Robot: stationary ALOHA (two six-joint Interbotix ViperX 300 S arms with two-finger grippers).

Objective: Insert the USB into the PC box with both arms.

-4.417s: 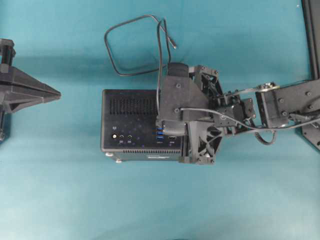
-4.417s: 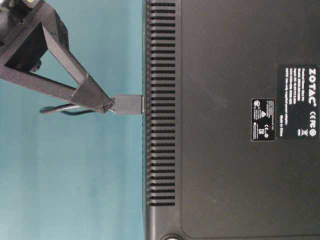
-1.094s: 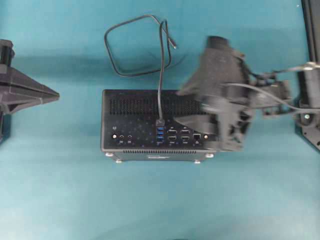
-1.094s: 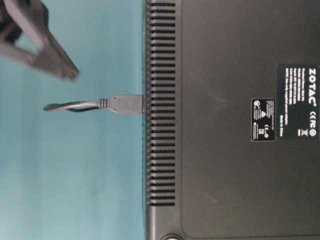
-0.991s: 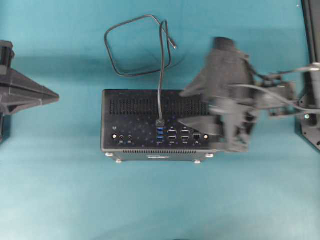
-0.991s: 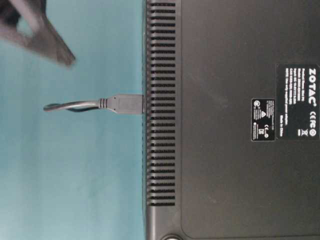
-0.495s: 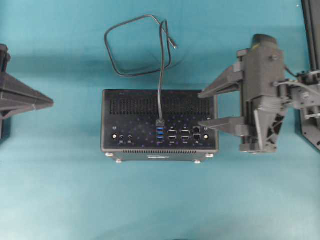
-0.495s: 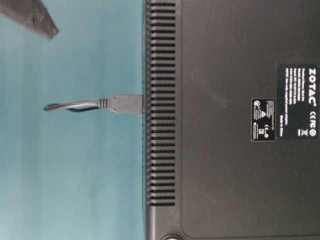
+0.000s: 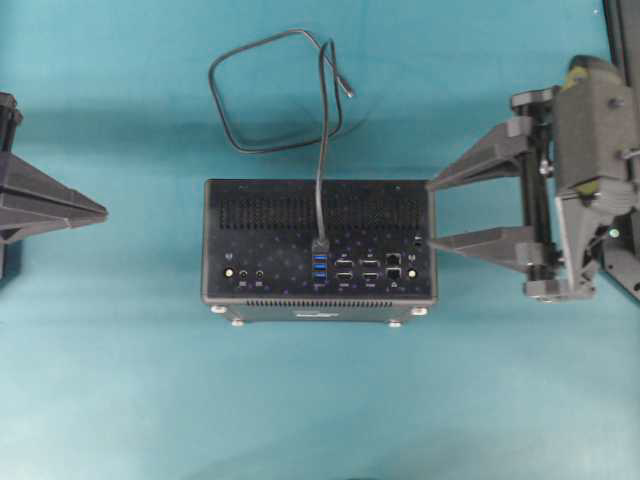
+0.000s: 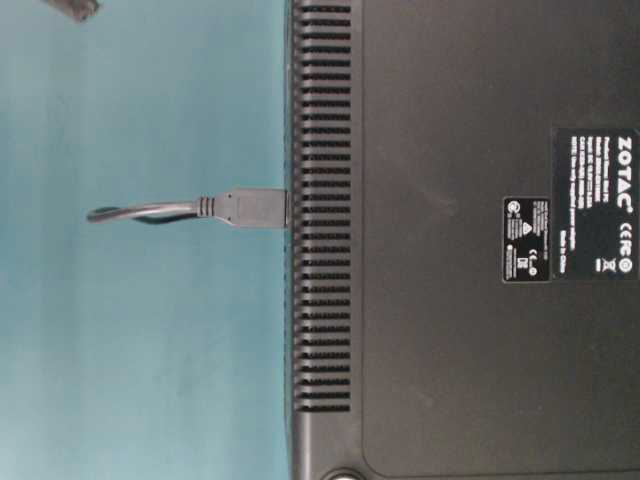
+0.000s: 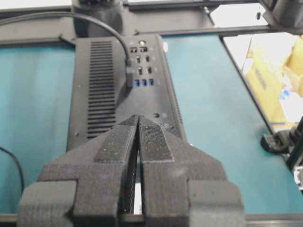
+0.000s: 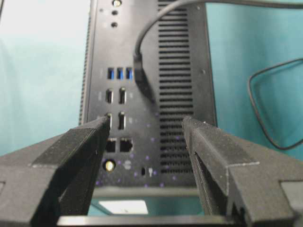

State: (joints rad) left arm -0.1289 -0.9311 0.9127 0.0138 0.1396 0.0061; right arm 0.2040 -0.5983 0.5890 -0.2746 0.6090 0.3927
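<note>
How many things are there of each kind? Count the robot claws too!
PC box: 1
USB cable: 1
Robot claws: 2, left gripper and right gripper
Total: 4

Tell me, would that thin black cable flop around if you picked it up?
Probably floppy: the thin black cable lies in a loose curl on the teal cloth. It looks light, being far thinner than the black rectangular computer box. Its plug end sits in the box, so it would likely tug there.

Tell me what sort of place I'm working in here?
Likely a robotics lab bench: a teal-covered table, a bare PC box with a USB plugged in, and cardboard boxes beside the rig's frame.
</note>
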